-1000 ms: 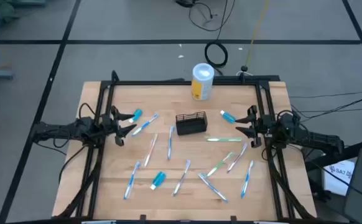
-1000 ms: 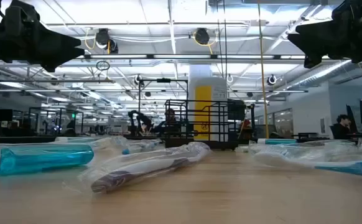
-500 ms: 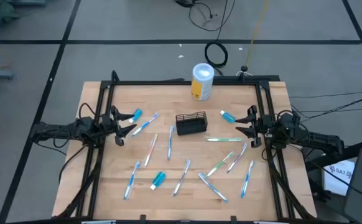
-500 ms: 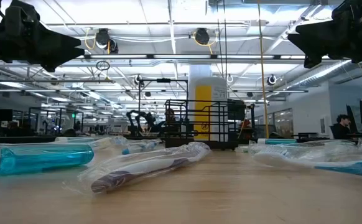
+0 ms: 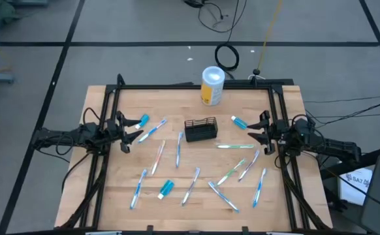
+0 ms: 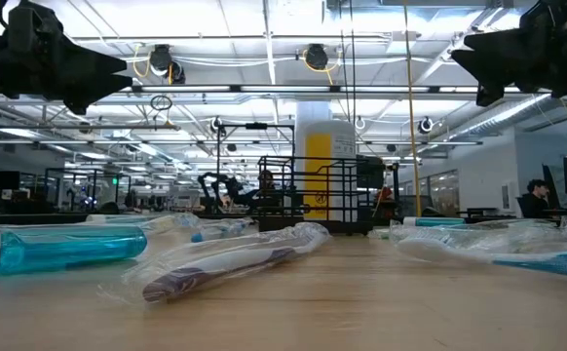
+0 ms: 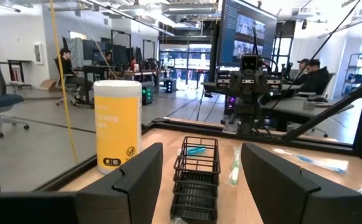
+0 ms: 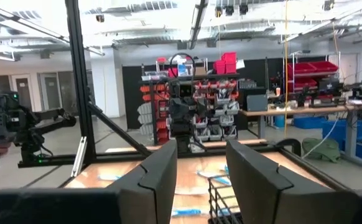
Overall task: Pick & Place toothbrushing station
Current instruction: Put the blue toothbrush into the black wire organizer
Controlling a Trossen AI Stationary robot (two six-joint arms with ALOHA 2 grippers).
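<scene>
1. High view: I see the black wire basket (image 5: pixel 200 129) near the table's (image 5: pixel 177 202) middle, in front of the yellow canister (image 5: pixel 212 85), toothbrushes (image 5: pixel 179 149) scattered around it.
2. Left wrist view: my left gripper (image 7: pixel 201 180) stands partly open, empty, facing the basket (image 7: pixel 196 178).
3. Right wrist view: my right gripper (image 8: pixel 201 171) is partly parted, holding nothing; the basket (image 8: pixel 223 200) lies ahead.

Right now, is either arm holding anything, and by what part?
Nothing is held. The left tool and right tool hang open and empty at the table's sides, apart from the basket.
</scene>
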